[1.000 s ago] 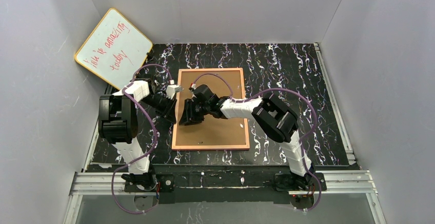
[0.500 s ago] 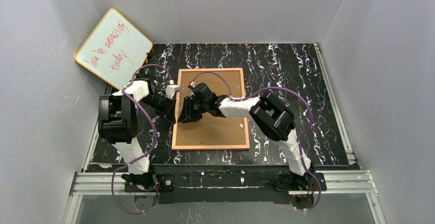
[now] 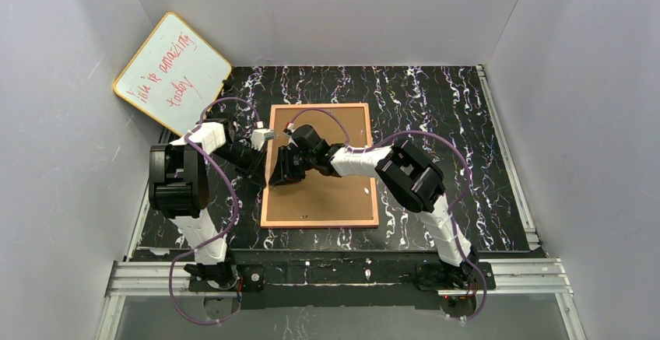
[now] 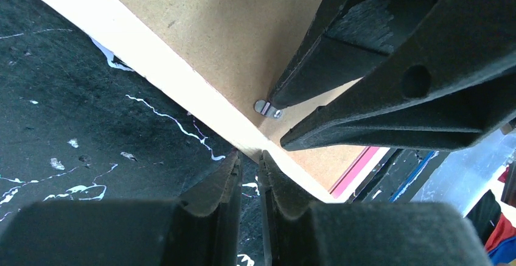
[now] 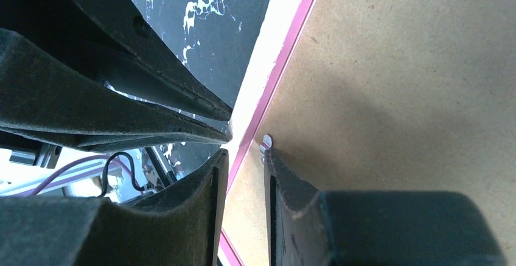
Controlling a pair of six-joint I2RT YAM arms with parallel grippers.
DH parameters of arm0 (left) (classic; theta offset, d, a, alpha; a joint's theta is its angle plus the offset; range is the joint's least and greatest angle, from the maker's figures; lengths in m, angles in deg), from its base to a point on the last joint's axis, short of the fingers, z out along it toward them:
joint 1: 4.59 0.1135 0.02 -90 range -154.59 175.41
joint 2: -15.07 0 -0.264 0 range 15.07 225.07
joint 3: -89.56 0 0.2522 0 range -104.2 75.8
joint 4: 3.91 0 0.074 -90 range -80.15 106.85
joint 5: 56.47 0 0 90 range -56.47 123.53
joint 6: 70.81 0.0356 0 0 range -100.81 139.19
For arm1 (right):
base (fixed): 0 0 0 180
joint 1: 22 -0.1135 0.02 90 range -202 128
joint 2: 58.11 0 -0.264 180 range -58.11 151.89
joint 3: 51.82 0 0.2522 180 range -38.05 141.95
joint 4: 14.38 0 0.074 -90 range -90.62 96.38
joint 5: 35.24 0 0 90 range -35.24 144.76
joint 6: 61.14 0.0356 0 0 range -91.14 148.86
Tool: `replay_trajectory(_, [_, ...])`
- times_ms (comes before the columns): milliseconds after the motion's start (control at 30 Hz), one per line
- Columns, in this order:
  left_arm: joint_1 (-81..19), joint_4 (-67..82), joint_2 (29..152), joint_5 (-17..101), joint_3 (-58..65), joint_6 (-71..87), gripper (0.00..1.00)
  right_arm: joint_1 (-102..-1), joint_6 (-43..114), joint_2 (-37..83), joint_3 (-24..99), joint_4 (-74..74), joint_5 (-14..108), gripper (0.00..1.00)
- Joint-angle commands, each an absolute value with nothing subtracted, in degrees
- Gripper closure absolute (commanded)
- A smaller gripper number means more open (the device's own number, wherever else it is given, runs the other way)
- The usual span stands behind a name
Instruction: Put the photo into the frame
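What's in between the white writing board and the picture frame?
My left gripper, over the black marbled table, lies between the whiteboard and the frame; the top view shows it.

From my overhead view the only writing I can read is red handwriting on the yellow-edged whiteboard [image 3: 173,72] leaning in the far left corner, whose middle word looks like "amazing" and lower word "today", while its first words are too scrawled to make out.

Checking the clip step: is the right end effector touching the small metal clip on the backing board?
Touching. In the right wrist view, one fingertip meets the metal clip on the backing board.
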State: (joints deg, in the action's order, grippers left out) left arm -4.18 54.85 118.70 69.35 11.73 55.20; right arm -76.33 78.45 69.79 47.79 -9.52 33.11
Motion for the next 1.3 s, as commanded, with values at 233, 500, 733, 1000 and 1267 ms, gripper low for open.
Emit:
replay_trajectory(233, [-4.7,52.1,120.6,66.7,13.9,57.8,0.93,-76.6,78.2,72.3,51.1,-13.6,27.5,0.67])
replay_trajectory(500, [-4.7,52.2,120.8,66.5,13.9,57.8,0.94,-75.9,76.5,73.1,52.9,-12.8,24.1,0.68])
replay_trajectory(733, [-4.7,52.3,120.8,66.3,13.4,57.6,0.94,-74.1,75.3,70.2,52.0,-12.0,25.3,0.67])
replay_trajectory(1000, [-2.6,53.0,121.5,67.6,11.2,55.9,0.95,-70.2,73.6,65.7,50.4,-11.6,28.3,0.48])
replay_trajectory(1267, [-0.4,52.2,128.4,71.2,0.3,48.6,0.86,-65.8,71.5,67.7,54.5,-7.2,31.1,0.38])
